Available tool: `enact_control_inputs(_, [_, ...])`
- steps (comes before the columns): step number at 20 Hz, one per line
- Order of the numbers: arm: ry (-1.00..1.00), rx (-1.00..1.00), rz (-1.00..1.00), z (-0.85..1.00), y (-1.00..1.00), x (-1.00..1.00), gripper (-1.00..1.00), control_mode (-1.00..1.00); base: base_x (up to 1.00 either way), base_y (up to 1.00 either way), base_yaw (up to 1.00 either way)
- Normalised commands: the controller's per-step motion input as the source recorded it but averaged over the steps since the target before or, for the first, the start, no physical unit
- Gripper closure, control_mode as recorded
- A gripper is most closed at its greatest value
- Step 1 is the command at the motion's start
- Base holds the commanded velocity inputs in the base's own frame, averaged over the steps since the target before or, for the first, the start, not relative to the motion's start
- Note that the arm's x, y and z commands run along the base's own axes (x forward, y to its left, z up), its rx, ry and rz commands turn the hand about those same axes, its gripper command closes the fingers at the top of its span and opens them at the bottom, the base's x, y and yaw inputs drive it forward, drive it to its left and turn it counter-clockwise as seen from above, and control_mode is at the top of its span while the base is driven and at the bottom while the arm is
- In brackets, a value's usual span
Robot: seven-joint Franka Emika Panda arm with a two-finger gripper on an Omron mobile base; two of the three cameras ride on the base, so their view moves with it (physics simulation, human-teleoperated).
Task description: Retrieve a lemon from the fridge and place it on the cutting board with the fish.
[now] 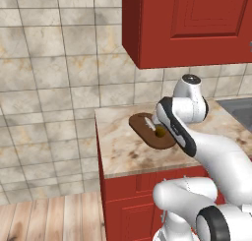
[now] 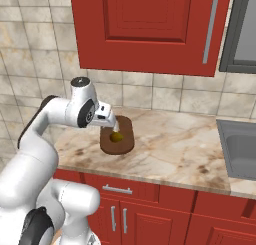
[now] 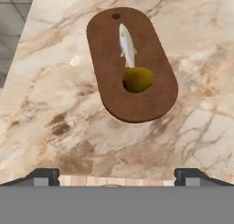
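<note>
The dark brown oval cutting board (image 3: 107,58) lies on the marble counter. On it rests the pale fish (image 3: 127,45), and the dark-yellow lemon (image 3: 138,79) sits right at the fish's near end, touching the board. My gripper (image 3: 116,176) hovers above the board's near side, open, with nothing between its widely spread fingertips (image 3: 43,175). From the right base view, the hand (image 2: 111,120) hangs just over the lemon (image 2: 116,137) and the board (image 2: 126,143). From the left base view, the arm partly covers the board (image 1: 141,130) and the lemon (image 1: 160,132). The fridge is out of view.
The marble counter (image 2: 175,149) ends at its left edge, close to the board. A steel sink (image 2: 241,144) is set into it at the right. Red wall cabinets (image 2: 150,29) hang above, red base cabinets below. A tiled wall runs along the left and back.
</note>
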Motion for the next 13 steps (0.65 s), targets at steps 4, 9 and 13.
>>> enact_control_inputs(4, [0.00,0.00,0.02,0.55,0.28,-0.15,-1.00,-1.00,0.00,0.00,0.00])
enact_control_inputs(9, [0.00,0.00,0.00,0.42,0.10,-0.38,-1.00,-1.00,0.00,0.00,0.00])
enact_control_inputs(13, [0.00,0.00,-0.07,0.15,0.00,-0.42,-1.00,-1.00,0.00,0.00,0.00])
